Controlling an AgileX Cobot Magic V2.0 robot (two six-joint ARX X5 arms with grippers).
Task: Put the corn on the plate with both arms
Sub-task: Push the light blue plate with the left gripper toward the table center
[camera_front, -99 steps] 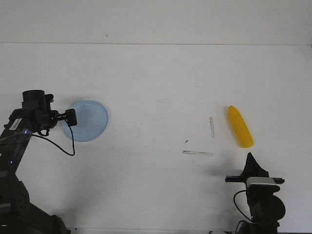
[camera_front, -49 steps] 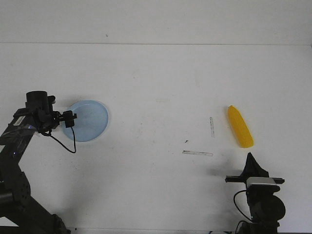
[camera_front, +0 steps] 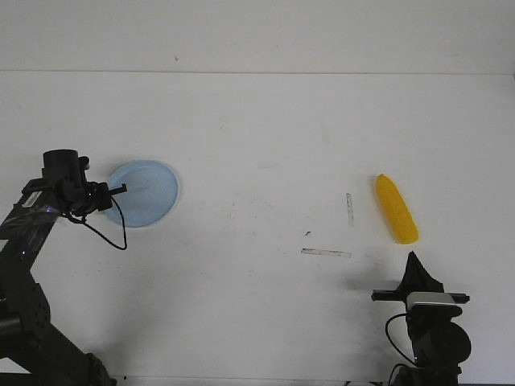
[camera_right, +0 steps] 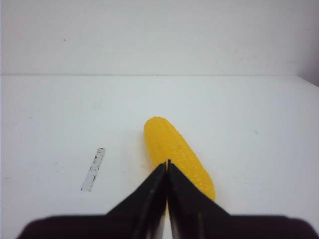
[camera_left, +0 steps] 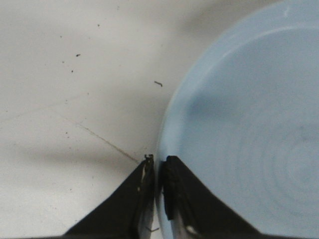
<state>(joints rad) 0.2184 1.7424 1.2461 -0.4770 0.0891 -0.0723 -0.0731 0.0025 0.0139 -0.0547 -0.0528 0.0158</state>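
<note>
The pale blue plate point(camera_front: 149, 193) lies at the left of the white table. My left gripper point(camera_front: 115, 192) is at its left rim, and in the left wrist view the gripper point(camera_left: 159, 162) is shut on that rim of the plate point(camera_left: 249, 124), one finger inside and one outside. The yellow corn point(camera_front: 396, 209) lies on the table at the right, with nothing holding it. My right gripper point(camera_front: 414, 262) is shut and empty just short of the corn's near end. In the right wrist view its tips point(camera_right: 167, 164) overlap the corn point(camera_right: 172, 142).
Two worn tape strips are stuck on the table left of the corn, one short and upright point(camera_front: 350, 209) and one lying flat point(camera_front: 326, 252). The upright one also shows in the right wrist view point(camera_right: 93, 169). A black cable point(camera_front: 113, 233) hangs below my left wrist.
My left wrist has turned and its gripper has closed on the plate's left rim. The plate has shifted slightly up in the view. The right arm and the corn have not moved.
</note>
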